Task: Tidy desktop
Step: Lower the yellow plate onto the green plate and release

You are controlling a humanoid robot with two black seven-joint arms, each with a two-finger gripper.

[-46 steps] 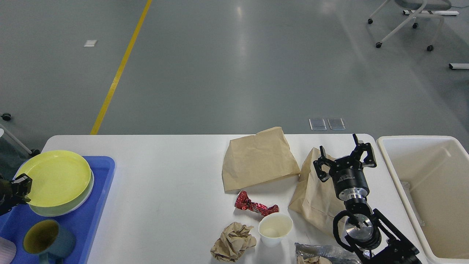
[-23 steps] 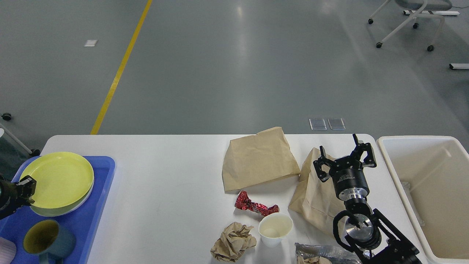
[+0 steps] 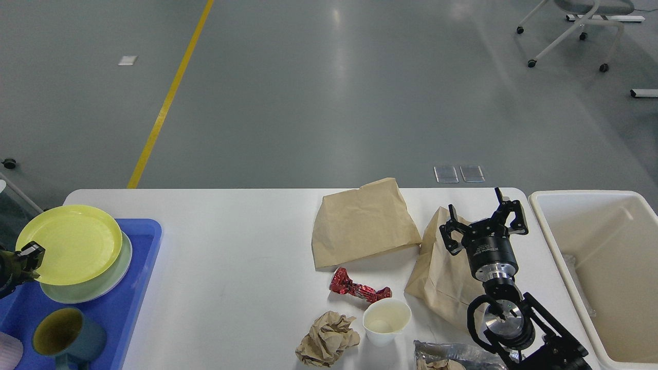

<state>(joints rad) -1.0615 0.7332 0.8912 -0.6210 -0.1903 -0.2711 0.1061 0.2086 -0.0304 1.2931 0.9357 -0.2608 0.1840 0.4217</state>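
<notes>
Yellow plate [image 3: 69, 242] sat clamped in your left pincer [image 3: 25, 255] at nine o'clock; your right pincer [image 3: 483, 218] gaped wide over the tabletop [image 3: 231, 246].

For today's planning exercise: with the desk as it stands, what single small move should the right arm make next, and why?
Probably lower the right gripper onto the brown paper bag beneath it: its jaws stand open and empty, and the cream bin sits just beside.

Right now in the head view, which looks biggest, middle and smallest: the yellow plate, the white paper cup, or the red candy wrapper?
1. Yellow plate, clearly the biggest.
2. White paper cup.
3. Red candy wrapper: longer than the cup is wide but much thinner, so these two look close.
</notes>
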